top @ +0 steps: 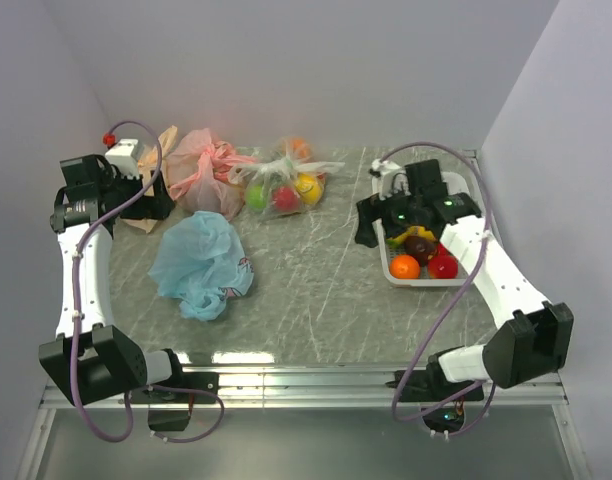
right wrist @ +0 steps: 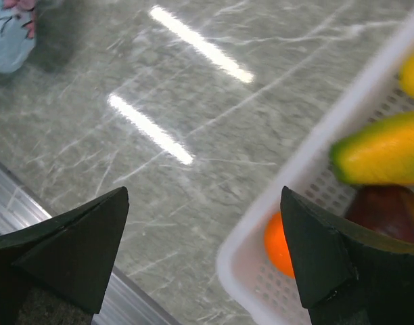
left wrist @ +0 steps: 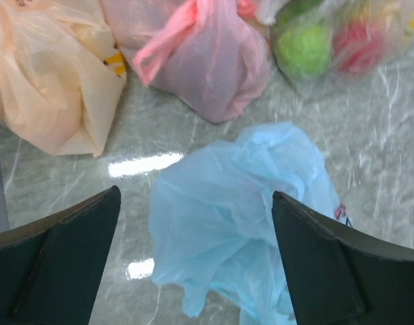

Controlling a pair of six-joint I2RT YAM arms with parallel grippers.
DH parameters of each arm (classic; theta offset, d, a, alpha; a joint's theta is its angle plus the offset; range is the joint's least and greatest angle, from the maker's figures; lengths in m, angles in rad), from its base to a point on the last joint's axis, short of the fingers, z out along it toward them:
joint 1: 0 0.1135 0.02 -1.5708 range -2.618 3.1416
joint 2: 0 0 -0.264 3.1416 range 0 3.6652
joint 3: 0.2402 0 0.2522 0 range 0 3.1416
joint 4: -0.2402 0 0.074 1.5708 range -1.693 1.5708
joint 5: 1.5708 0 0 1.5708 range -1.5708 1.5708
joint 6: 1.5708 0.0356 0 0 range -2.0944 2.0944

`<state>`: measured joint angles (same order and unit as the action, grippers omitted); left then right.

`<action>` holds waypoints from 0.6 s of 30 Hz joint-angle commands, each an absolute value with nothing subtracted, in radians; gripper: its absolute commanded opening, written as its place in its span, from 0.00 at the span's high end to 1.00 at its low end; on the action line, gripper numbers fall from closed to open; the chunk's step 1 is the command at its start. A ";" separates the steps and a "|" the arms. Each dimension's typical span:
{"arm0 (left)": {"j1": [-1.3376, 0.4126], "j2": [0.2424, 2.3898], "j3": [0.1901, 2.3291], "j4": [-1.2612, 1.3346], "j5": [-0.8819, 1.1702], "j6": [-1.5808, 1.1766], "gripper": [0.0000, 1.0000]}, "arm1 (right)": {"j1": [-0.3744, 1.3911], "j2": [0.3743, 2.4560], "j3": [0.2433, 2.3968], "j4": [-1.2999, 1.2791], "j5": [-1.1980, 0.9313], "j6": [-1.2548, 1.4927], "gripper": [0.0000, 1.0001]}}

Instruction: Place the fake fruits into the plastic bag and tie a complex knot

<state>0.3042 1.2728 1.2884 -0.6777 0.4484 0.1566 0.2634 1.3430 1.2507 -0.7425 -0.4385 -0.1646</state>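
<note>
My left hand (left wrist: 195,196) spread wide over crumpled blue plastic bag (left wrist: 247,176), pink bag (left wrist: 214,74), peach bag (left wrist: 51,81) beyond, grey desk (left wrist: 376,142)

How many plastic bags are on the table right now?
4: light blue bag crumpled left of centre, pink bag behind it, peach bag far left, clear bag right of the pink one. The left arm may hide another.
</note>
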 commanded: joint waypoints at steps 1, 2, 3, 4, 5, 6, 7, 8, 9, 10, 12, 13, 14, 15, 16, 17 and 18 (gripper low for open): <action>0.302 1.258 1.308 -0.767 0.543 0.283 0.01 | 0.392 1.408 1.304 -0.661 -0.408 -0.115 0.00; 0.304 1.255 1.315 -0.794 0.561 0.335 0.01 | 0.419 1.451 1.316 -0.644 -0.403 -0.103 0.00; 0.307 1.249 1.310 -0.826 0.581 0.351 0.01 | 0.472 1.475 1.348 -0.614 -0.406 -0.091 0.00; 0.320 1.223 1.301 -0.825 0.601 0.356 0.01 | 0.495 1.502 1.365 -0.597 -0.413 -0.066 0.00; 0.327 1.204 1.270 -0.813 0.623 0.330 0.01 | 0.521 1.550 1.383 -0.578 -0.417 -0.052 0.00; 0.331 1.183 1.255 -0.777 0.623 0.316 0.01 | 0.544 1.580 1.425 -0.546 -0.420 -0.045 0.00; 0.336 1.148 1.243 -0.753 0.618 0.298 0.01 | 0.596 1.607 1.448 -0.528 -0.416 -0.028 0.00; 0.342 1.132 1.226 -0.735 0.620 0.257 0.01 | 0.619 1.667 1.498 -0.511 -0.410 -0.022 0.00; 0.348 1.111 1.223 -0.721 0.630 0.243 0.01 | 0.643 1.698 1.526 -0.488 -0.400 -0.012 0.00; 0.362 1.105 1.223 -0.719 0.647 0.230 0.01 | 0.687 1.732 1.558 -0.480 -0.399 -0.008 0.00; 0.367 1.107 1.233 -0.729 0.676 0.192 0.01 | 0.725 1.833 1.656 -0.465 -0.377 -0.002 0.00; 0.374 1.115 1.236 -0.738 0.686 0.181 0.01 | 0.742 1.867 1.689 -0.459 -0.374 0.024 0.00; 0.379 1.121 1.232 -0.736 0.712 0.134 0.01 | 0.776 1.926 1.750 -0.456 -0.373 0.032 0.00; 0.385 1.130 1.226 -0.730 0.735 0.105 0.01 | 0.787 1.956 1.782 -0.450 -0.377 0.055 0.00; 0.405 1.135 1.215 -0.724 0.759 0.068 0.01 | 0.813 2.006 1.834 -0.442 -0.385 0.069 0.00; 0.414 1.137 1.212 -0.719 0.785 0.049 0.01 | 0.822 2.028 1.856 -0.442 -0.384 0.084 0.00; 0.428 1.138 1.207 -0.715 0.810 0.029 0.01 | 0.831 2.048 1.876 -0.433 -0.387 0.109 0.00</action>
<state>0.3920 1.1278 1.2156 -0.7513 0.6971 0.1364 0.7971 2.0018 1.7855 -0.4927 -0.3893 0.0334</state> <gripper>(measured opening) 0.994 0.996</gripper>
